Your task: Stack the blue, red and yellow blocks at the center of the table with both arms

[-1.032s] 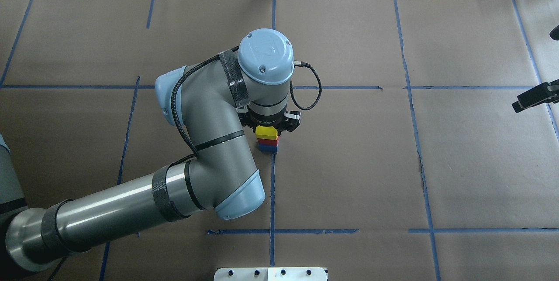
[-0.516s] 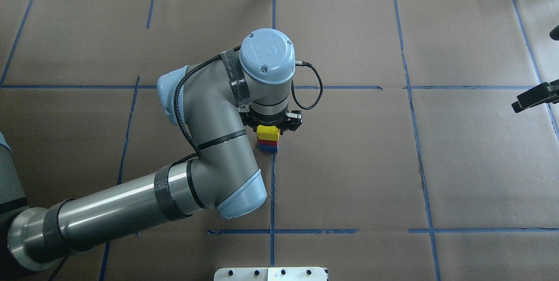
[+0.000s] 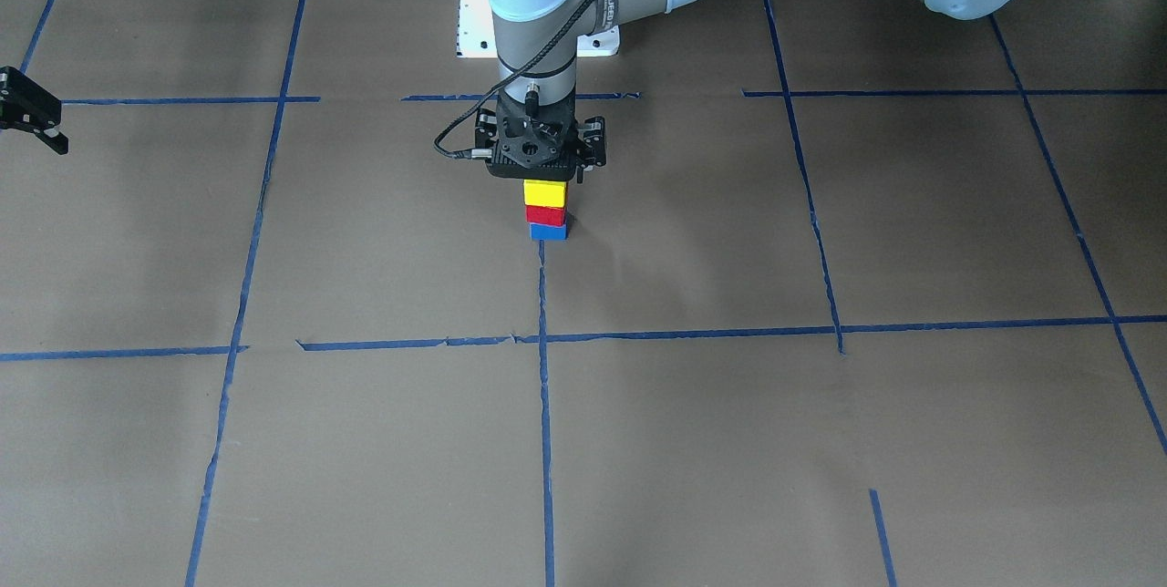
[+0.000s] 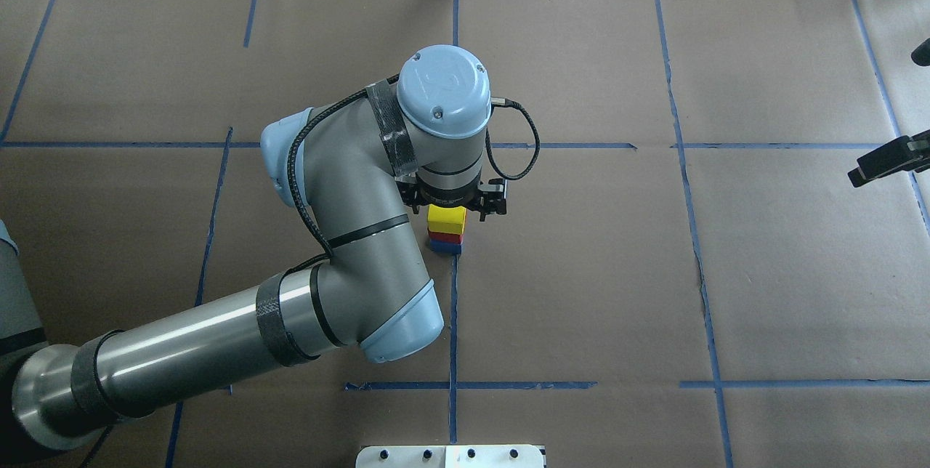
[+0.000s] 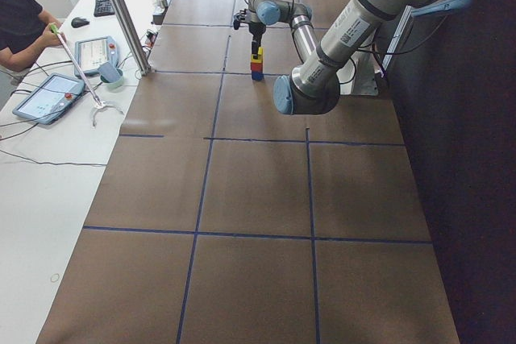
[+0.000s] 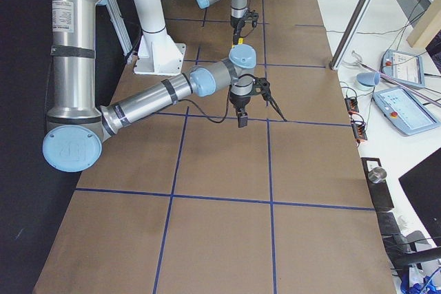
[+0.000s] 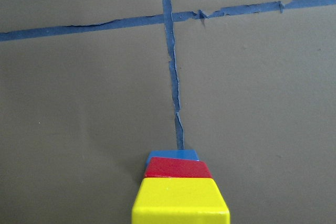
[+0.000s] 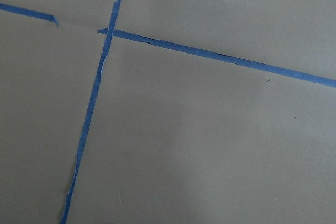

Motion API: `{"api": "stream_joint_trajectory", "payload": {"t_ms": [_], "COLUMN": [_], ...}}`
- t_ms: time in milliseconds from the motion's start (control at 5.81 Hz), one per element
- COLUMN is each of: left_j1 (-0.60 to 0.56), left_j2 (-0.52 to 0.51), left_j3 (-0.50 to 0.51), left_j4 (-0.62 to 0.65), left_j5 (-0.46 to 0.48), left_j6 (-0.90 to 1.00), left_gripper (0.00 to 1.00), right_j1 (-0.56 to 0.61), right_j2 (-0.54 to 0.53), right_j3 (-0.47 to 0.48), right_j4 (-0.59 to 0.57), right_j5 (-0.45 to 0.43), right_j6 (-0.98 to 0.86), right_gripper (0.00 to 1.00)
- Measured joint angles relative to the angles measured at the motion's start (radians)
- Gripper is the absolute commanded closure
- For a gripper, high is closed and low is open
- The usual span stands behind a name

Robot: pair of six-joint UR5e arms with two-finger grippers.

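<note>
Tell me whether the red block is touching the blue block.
Touching. The front-facing view shows the red block resting flat on the blue block, their faces meeting with no gap.

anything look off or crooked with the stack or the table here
Nothing serious. The yellow block, red block and blue block sit in a near-straight stack. The only flaw is the blue tape, ragged and torn beside its crossing in the left wrist view.

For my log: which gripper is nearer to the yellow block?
Left. The left gripper hangs directly above the yellow block; the right gripper is far off on the robot's right.
</note>
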Motion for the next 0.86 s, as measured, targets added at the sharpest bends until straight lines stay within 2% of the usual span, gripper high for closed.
{"api": "stream_joint_trajectory", "payload": {"t_ms": [172,344,516,860], "left_j1": [-0.03,-0.065,-0.098,-0.192], "left_j2": [0.041,0.129,0.234,0.482], "left_j3": [-0.102,-0.241,-0.371,-0.543], "left_j4": [0.009,0.02,0.029,0.033], "left_j5": [-0.001,-0.004,-0.007,-0.052], "left_j6": [0.001,0.004,0.038,0.234], "left_gripper": [0.0,0.0,0.0,0.0], "right_j1": [0.001,0.011,0.024,0.091], "right_j2": [0.003,0.007,0.013,0.046], "right_j3": [-0.002,-0.005,-0.012,-0.057], "right_j4": [0.0,-0.001,-0.002,-0.008], "right_j5": [0.001,0.002,0.001,0.004], "right_j6": [-0.003,-0.005,-0.008,-0.028], "right_gripper": [0.0,0.0,0.0,0.0]}}
